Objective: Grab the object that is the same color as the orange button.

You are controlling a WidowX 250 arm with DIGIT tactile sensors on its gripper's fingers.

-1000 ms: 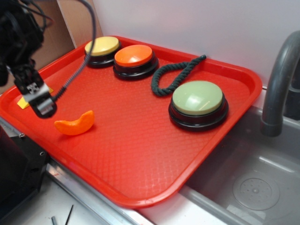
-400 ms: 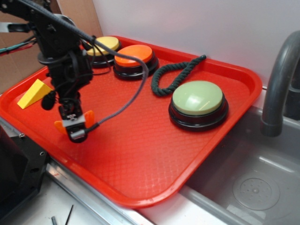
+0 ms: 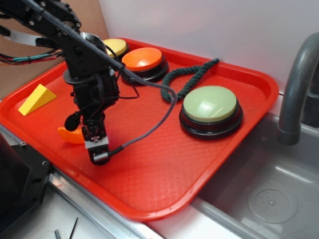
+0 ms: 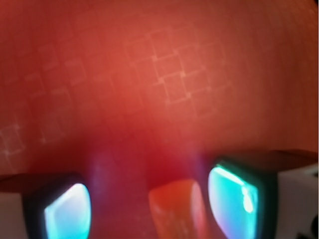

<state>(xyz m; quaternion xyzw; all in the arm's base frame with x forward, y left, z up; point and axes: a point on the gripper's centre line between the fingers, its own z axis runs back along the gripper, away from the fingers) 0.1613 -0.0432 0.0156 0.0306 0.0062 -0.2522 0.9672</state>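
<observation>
The gripper [image 3: 82, 130] stands low over the red tray [image 3: 149, 184], fingers [image 4: 67, 211] spread with the orange crescent [image 4: 177, 211] between them, neither pad touching it. The crescent lies near the tray's front-left edge, well apart from the orange button [image 3: 143, 62] at the tray's back rim, beside the yellow button [image 3: 114, 47]

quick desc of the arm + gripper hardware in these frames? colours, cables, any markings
The arm is black, built of blocky segments. A dark braided cable loops from it over the red tray, and thin red and green wires run off at the left edge. Near the gripper sits a white plate with black markings, too small to read. In the wrist view the fingers are black-edged with glossy pads glinting teal.
</observation>
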